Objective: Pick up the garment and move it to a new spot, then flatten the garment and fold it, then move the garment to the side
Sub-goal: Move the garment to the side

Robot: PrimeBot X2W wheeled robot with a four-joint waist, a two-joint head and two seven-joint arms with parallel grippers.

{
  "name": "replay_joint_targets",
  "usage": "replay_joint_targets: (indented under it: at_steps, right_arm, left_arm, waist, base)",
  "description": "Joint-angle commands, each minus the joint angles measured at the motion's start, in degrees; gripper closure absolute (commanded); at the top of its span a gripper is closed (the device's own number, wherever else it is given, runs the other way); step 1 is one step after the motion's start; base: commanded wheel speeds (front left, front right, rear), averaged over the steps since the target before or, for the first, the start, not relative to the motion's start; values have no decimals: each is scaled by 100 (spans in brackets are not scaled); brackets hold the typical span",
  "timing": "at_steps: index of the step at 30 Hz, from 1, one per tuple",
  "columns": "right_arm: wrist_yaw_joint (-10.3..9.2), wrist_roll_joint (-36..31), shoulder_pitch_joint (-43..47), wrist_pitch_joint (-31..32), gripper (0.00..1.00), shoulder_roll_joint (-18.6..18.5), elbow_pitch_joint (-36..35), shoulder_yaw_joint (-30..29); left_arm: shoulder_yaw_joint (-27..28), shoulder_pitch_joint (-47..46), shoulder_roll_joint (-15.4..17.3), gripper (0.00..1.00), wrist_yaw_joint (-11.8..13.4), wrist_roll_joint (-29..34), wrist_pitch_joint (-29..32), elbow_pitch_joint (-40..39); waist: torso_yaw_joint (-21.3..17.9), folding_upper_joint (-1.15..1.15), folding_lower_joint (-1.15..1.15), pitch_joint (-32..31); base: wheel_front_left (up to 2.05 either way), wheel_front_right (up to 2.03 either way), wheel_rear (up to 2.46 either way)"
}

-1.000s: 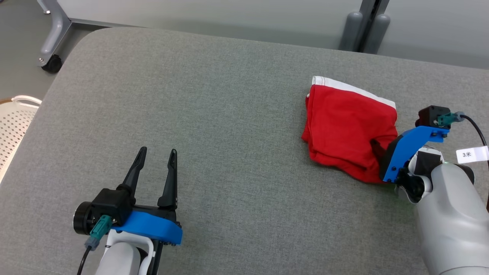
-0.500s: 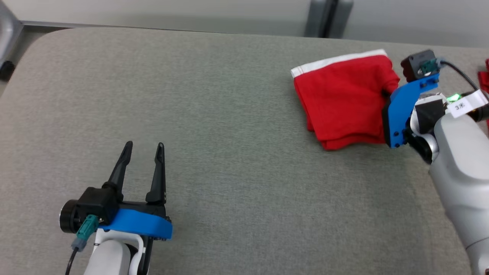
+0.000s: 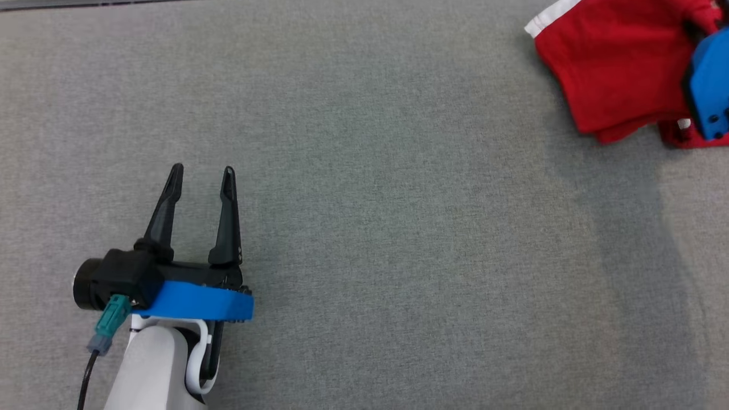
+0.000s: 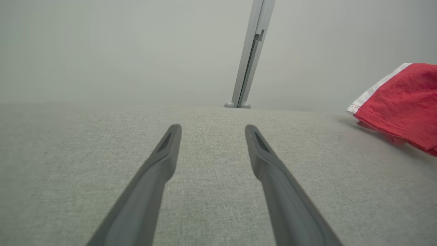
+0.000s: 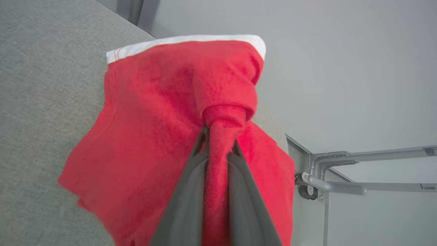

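Presently in hand: the last step, by my reading. The garment (image 5: 153, 119) is gripped and being carried to the side, with flattening and folding already done.
Garment's place: at the far right of the table (image 3: 364, 228), partly past the table's right edge in the right wrist view.
Garment's shape: folded into a packet, gathered at the pinch, with the white waistband (image 5: 184, 42) on the side away from the fingers. The loose red cloth fans out from the pinch.
Right gripper (image 5: 218, 136): closed nearly tight, with a twisted rope of red fabric squeezed between its two fingers.
Why held so: pinching one gathered fold lets the rest hang free, so the whole piece can travel without dragging much across the table.
Contact with table: I cannot tell. The left wrist view shows a shadow under the garment's lower edge, which suggests that it is raised.
Right arm pose: reaching to the table's far right, with its blue mount overlapping the cloth in the head view.
Left gripper (image 3: 200, 171): spread wide and holding nothing.
Left arm pose: low over the table's near left part, well apart from the cloth, fingers pointing toward the table's far edge.
Why it waits there: probably parked clear of the carry path, not needed to move the folded cloth.
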Motion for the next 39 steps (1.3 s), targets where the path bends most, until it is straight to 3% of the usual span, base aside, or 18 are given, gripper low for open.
replay_joint_targets:
  at_steps: [1,7,15,16,17,23,29,39]
  right_arm:
    - [-1,75,-174,-96,100,-277,-84,-16]
    - [-1,50,-85,-402,100,-763,-118,-286]
    - [-1,-341,219,-827,100,-1046,112,-833]
    - [-1,-410,253,-845,89,-1067,178,-937]
    - [-2,-458,293,-866,0,-1042,267,-1065]
    - [-1,-866,434,-1297,0,-793,476,-1571]
    - [-1,-1227,719,-1713,0,-211,515,-2125]
    - [-1,-551,2175,-2483,0,834,-181,-2384]
  left_arm:
    - [-33,-190,31,0,-35,68,-12,-85]
    - [-34,-385,173,0,-44,141,-13,-267]
    - [-106,-527,344,0,-44,185,-12,-404]
    - [-121,-547,359,0,-44,191,-13,-416]
    - [-128,-562,379,0,-44,202,-13,-415]
    - [-204,-570,421,0,-40,194,-12,-364]
    - [-192,-394,375,0,-32,163,-13,-216]
    - [-137,206,269,0,16,69,-12,417]
  waist:
    - [-61,-1,-1,150]
    - [-203,-1,-1,543]
    - [-178,-1,-1,904]
    - [-161,-1,-1,926]
    - [-148,-1,-1,937]
    - [-70,-1,-1,855]
    - [29,-1,-1,439]
    - [224,-1,-1,-789]
  base:
    - [0,0,0]
    - [0,0,0]
    - [0,0,0]
    - [0,0,0]
    - [0,0,0]
    - [0,0,0]
    - [0,0,0]
    - [0,0,0]
